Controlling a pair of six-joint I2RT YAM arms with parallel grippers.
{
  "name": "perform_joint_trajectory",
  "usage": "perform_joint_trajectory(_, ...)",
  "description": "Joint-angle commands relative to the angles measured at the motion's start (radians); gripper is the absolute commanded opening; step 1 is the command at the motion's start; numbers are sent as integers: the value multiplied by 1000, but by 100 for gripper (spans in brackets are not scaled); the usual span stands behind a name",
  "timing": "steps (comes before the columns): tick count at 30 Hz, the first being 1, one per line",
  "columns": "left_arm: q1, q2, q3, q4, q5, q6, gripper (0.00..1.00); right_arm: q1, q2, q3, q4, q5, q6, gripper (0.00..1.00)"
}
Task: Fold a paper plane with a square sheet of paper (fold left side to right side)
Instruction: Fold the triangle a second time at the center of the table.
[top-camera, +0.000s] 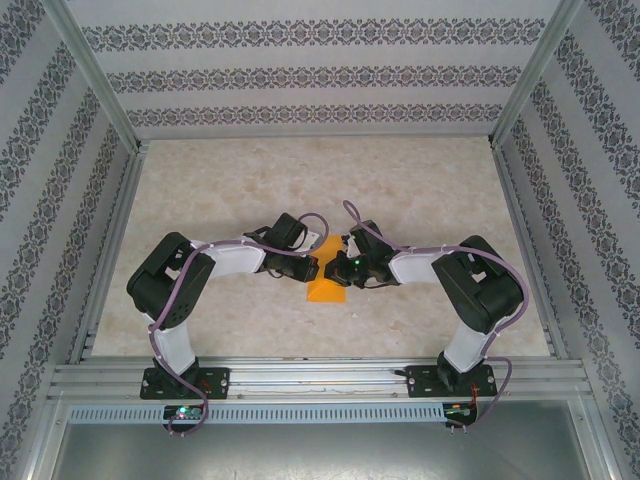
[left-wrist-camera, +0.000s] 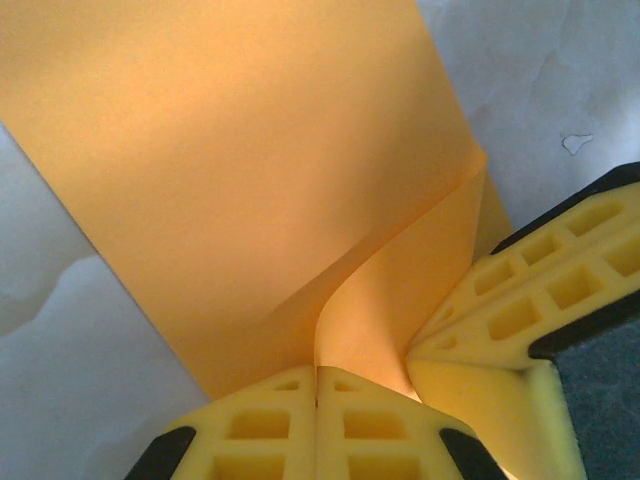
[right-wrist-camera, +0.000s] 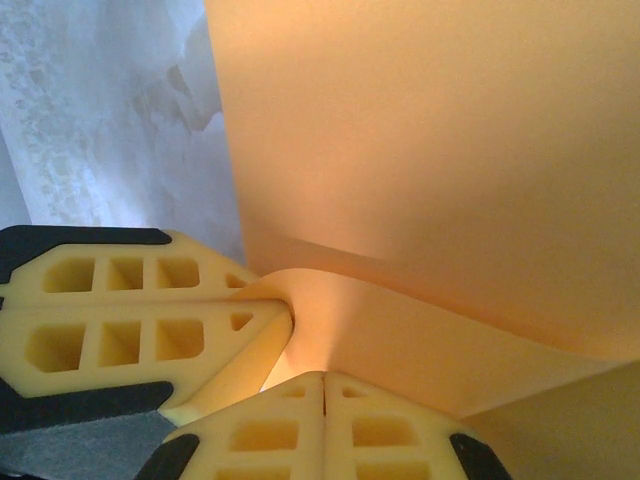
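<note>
Left fingers and right fingers both pinch the plain orange square sheet of paper.

Paper on the table (middle); left gripper and right gripper touching atop it.

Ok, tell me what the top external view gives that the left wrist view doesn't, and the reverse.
Top external: the left arm and right arm whole, their bases on the rail, patterned walls. Left wrist: a flap of the square sheet of paper curling up, pinched in the shut left gripper, the right gripper beside it. Both: orange paper on the pale table.
</note>
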Motion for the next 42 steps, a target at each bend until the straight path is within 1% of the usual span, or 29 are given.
perform_joint_trajectory(1, -3, 51, -32, -45, -29, 22, 0, 10, 22, -14, -35, 30, -24, 0)
perform_joint_trajectory(7, -4, 46, -32, -42, -27, 18, 0, 10, 29, -18, -58, 40, -26, 0)
perform_joint_trajectory(8, -4, 45, -32, -41, -28, 18, 1, 12, 29, -21, -59, 40, -24, 0)
perform_joint_trajectory(13, -3, 9, -24, -49, -42, 10, 11, 12, 30, -34, -61, 44, -21, 0)
perform_joint_trajectory(17, 6, -63, 1, -71, -54, -8, 22, 12, 30, -39, -60, 45, -21, 0)
perform_joint_trajectory(21, 25, -151, 25, -110, -64, -22, 30, 11, 29, -39, -58, 44, -25, 0)
perform_joint_trajectory(26, 31, -239, 29, -201, -47, -42, 30, 11, 27, -37, -53, 43, -24, 0)
perform_joint_trajectory(30, 27, -290, -17, -226, 41, -118, 22, 12, 26, -39, -49, 40, -24, 0)
perform_joint_trajectory(33, 23, -315, -80, -174, 133, -211, 18, 13, 24, -39, -49, 38, -26, 0)
perform_joint_trajectory(37, 16, -298, -132, -67, 241, -345, 14, 14, 28, -39, -49, 34, -27, 0)
perform_joint_trajectory(39, 10, -278, -141, -20, 269, -386, 13, 16, 30, -41, -50, 33, -26, 0)
perform_joint_trajectory(42, 9, -241, -136, 18, 284, -411, 12, 18, 30, -45, -50, 35, -26, 0)
